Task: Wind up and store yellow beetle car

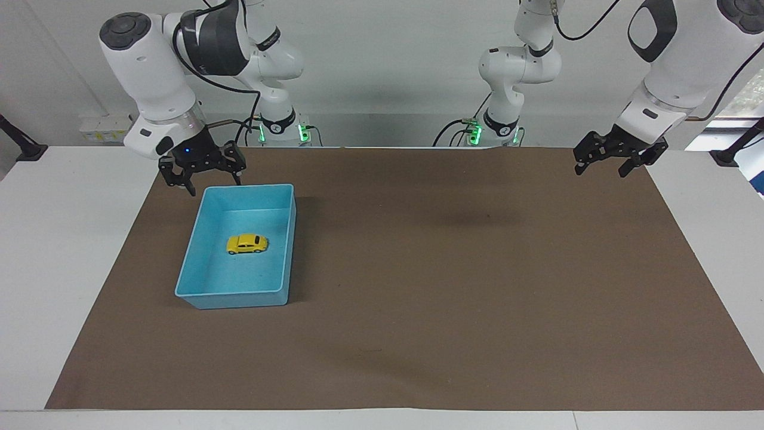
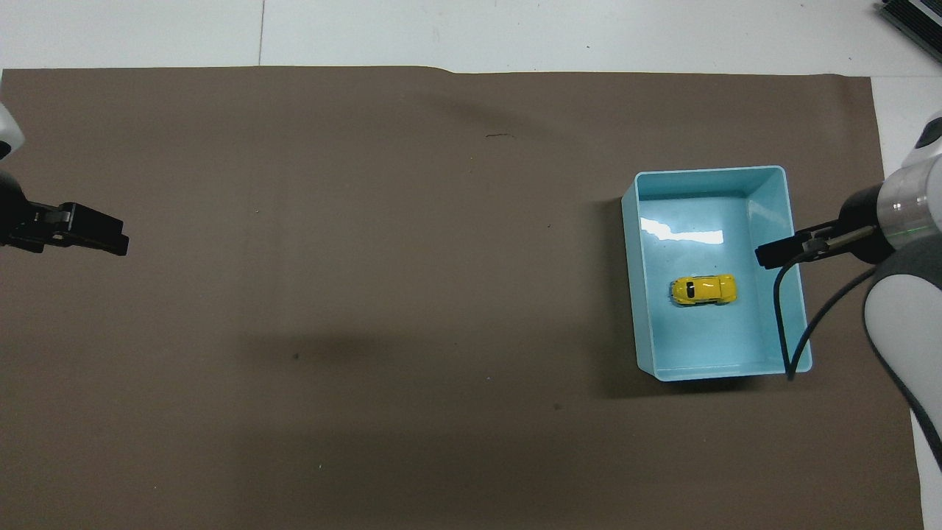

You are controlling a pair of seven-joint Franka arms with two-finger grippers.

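The yellow beetle car [image 1: 246, 243] stands on its wheels on the floor of the light blue bin [image 1: 239, 298], free of both grippers. It also shows in the overhead view [image 2: 703, 290], in the middle of the bin [image 2: 706, 171]. My right gripper [image 1: 215, 186] is open and empty, raised over the bin's rim at the right arm's end; in the overhead view it [image 2: 769, 255] covers the bin's wall at the right arm's end. My left gripper [image 1: 600, 171] is open and empty, waiting in the air over the mat's side at the left arm's end; it also shows in the overhead view [image 2: 110, 239].
A brown mat [image 1: 453, 286] covers most of the white table [image 1: 59, 251]. The bin is the only thing on it, toward the right arm's end. A black cable [image 2: 781, 316] hangs from the right arm over the bin's wall.
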